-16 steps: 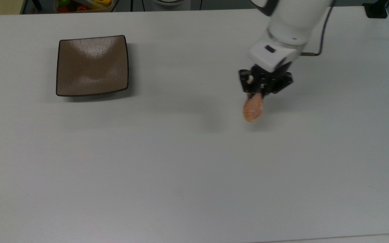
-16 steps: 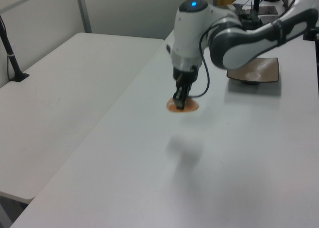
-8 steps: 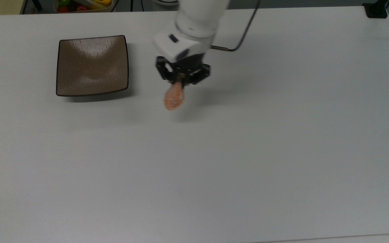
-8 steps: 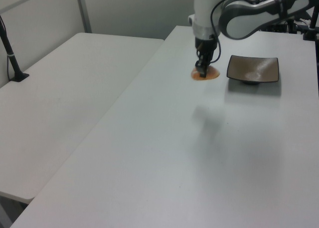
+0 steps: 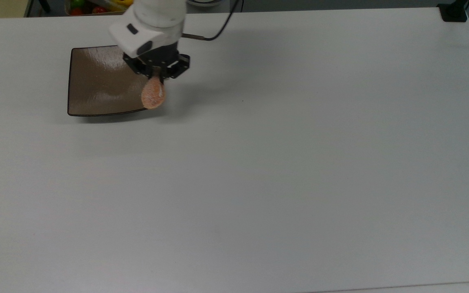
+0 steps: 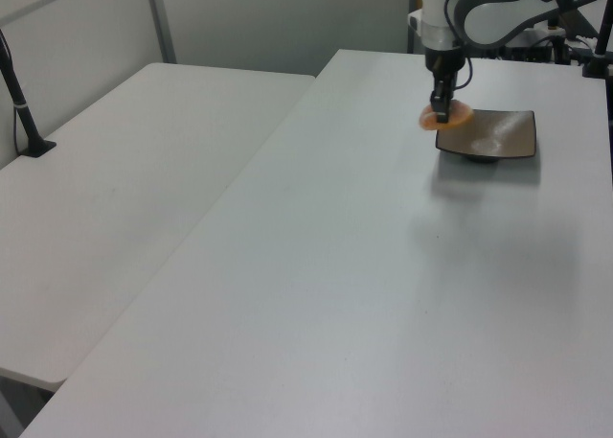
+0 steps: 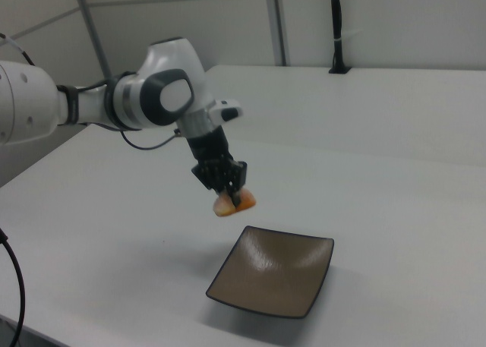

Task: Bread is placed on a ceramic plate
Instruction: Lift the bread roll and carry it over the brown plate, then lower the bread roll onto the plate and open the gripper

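The bread (image 5: 153, 94), a small golden-orange speckled bun, hangs in the air with my gripper (image 5: 156, 78) shut on its upper end. In the top view it overlaps the right edge of the ceramic plate (image 5: 100, 85), a square glossy brown dish with a dark rim. The left view has the bread (image 6: 442, 119) at the far-left corner of the plate (image 6: 498, 136), held by the gripper (image 6: 442, 112). The right view shows the bread (image 7: 231, 203) well above the table, up and to the left of the plate (image 7: 277, 279), under the gripper (image 7: 231, 191).
The white table (image 5: 283, 162) stretches wide to the top view's right and front. A container of colourful fruit (image 5: 98, 6) sits beyond the table's far edge. A second white table (image 6: 124, 170) lies at the left view's left.
The arm has carried the bread leftward in the top view, from the table's right half across to the plate's right edge. The plate has stayed put.
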Tool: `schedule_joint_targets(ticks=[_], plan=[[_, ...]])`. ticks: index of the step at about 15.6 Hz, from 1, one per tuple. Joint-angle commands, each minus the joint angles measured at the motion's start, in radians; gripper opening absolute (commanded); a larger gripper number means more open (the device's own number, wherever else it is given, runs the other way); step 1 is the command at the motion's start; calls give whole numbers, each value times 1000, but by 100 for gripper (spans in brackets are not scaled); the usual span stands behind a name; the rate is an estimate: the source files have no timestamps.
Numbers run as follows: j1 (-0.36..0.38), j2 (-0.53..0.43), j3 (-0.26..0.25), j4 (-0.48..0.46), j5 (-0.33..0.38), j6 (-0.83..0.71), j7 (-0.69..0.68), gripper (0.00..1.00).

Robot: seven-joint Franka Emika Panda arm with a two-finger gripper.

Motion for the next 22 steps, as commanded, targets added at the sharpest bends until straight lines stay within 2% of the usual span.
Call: schedule_joint_targets(ticks=[1, 3, 4, 5, 6, 7, 17, 22], plan=[[9, -30, -82, -79, 20, 28, -122, 24], [6, -23, -97, -91, 20, 34, -152, 28], [0, -21, -99, -96, 20, 35, -155, 38], [-9, -17, -99, -96, 20, 33, -155, 55], [-14, -10, -99, -96, 20, 35, -155, 79], [-14, -6, -99, -96, 20, 35, -155, 98], [-14, -6, -99, -84, 23, 28, -146, 100], [-39, -42, -99, -21, 130, 2, -138, 100]])
